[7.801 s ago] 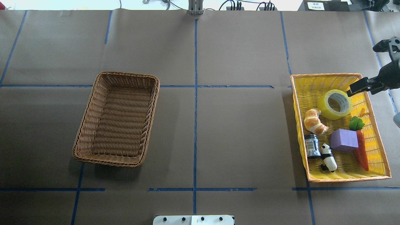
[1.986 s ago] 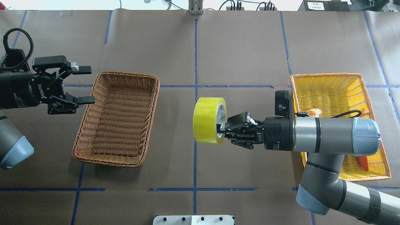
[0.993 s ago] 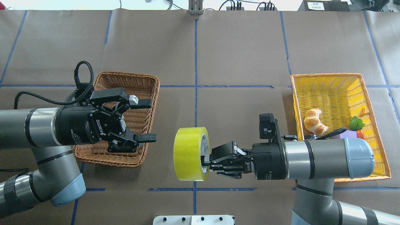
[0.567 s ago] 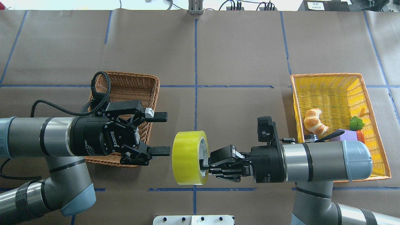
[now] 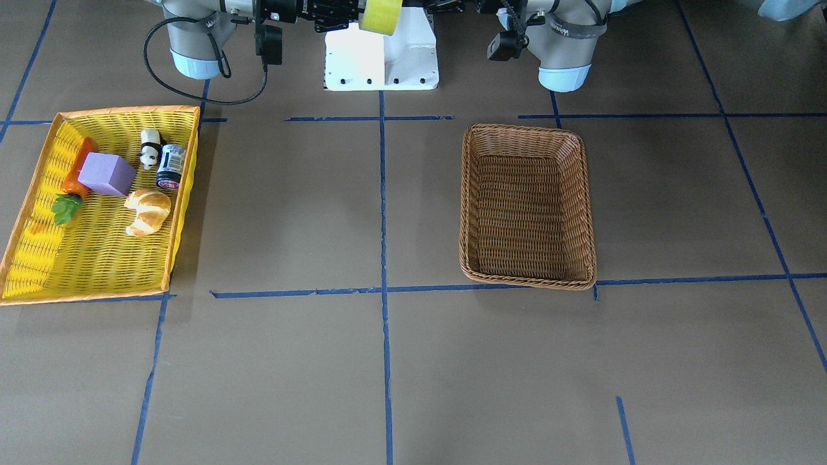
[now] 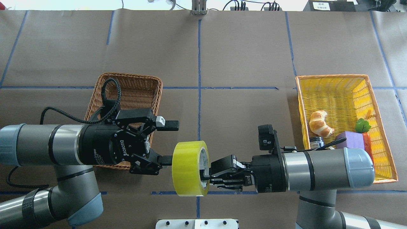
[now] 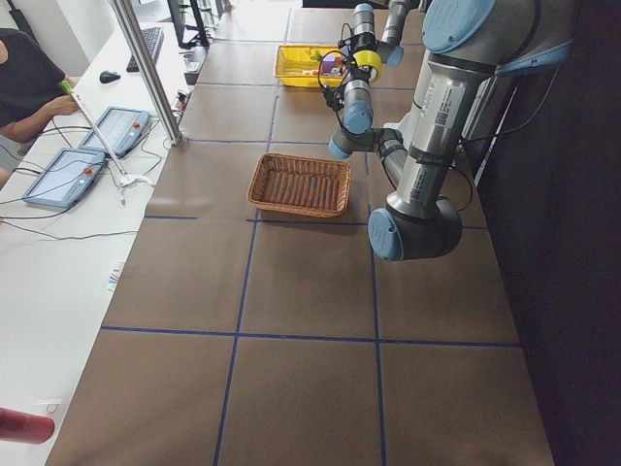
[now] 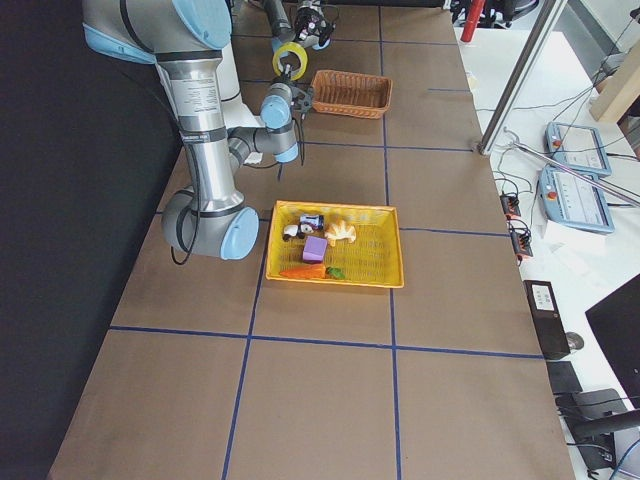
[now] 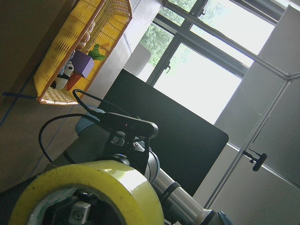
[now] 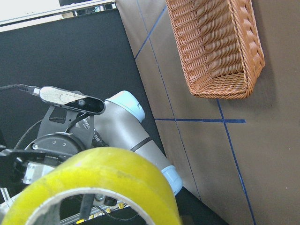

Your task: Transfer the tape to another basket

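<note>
A bright yellow woven basket with an orange rim (image 5: 97, 258) sat on the brown paper table cover (image 5: 291, 206), which was crossed by blue tape lines (image 5: 382, 213). Inside it, a purple foam cube (image 5: 105, 174) lay against an orange toy carrot with green leaves (image 5: 81, 152). A golden toy croissant (image 5: 148, 212) lay just beside the cube. A small black-and-white panda figure (image 5: 150, 155) and a dark little jar (image 5: 171, 166) lay side by side against the basket's wall.
</note>
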